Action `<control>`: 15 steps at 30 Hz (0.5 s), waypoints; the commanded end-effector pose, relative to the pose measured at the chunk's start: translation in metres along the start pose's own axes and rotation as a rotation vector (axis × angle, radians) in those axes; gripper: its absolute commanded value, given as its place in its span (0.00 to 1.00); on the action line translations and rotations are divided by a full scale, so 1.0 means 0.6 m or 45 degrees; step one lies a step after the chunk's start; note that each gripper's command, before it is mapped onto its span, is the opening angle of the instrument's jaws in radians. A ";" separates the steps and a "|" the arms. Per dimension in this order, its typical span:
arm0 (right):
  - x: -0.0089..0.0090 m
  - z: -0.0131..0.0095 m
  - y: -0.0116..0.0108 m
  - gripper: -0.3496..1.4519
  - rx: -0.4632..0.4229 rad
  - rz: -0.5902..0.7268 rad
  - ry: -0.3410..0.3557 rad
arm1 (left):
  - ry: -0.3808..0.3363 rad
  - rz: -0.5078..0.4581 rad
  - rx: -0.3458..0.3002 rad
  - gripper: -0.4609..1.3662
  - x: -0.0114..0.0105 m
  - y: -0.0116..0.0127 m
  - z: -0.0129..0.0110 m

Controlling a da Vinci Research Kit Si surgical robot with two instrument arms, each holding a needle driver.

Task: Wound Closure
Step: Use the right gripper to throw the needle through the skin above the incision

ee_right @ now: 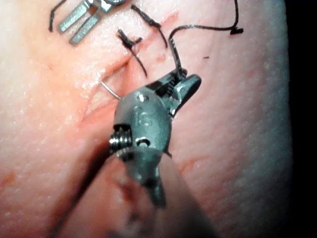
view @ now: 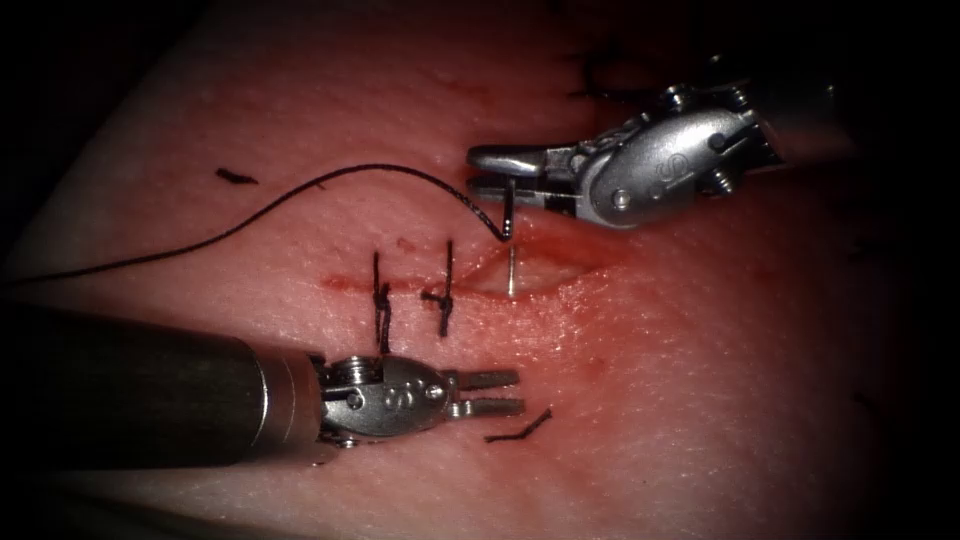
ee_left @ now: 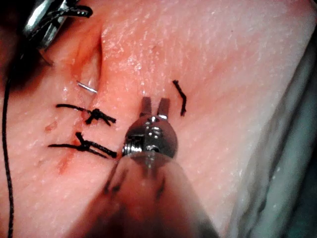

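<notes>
While two knotted stitches [view: 380, 298] already cross the cut [view: 540, 282] toward its left end, its right part gapes unclosed. The right tool [view: 492, 172] clamps the needle [view: 509, 213] near its thread end; its tip [view: 513, 272] shows inside the cut. The left tool [view: 496, 392], slightly parted, holds nothing. One thread [view: 300, 195] trails left; two cut ends [view: 520, 430] lie loose.

Endoscope above and in front of the cut [view: 480, 285], wrist views close along each shaft, all sharing it
</notes>
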 end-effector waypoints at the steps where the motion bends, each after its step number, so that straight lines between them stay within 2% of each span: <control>1: 0.0000 0.0000 0.0002 0.00 -0.013 -0.001 -0.001 | -0.001 -0.004 0.002 0.32 0.0000 0.0001 -0.0002; 8: 0.0003 -0.0002 0.0017 0.00 -0.028 0.005 -0.002 | 0.000 -0.002 0.000 0.33 -0.0002 0.0000 -0.0004; 15: 0.0006 -0.0001 0.0016 0.00 -0.028 0.004 0.000 | 0.000 -0.001 -0.002 0.35 -0.0004 -0.0001 -0.0008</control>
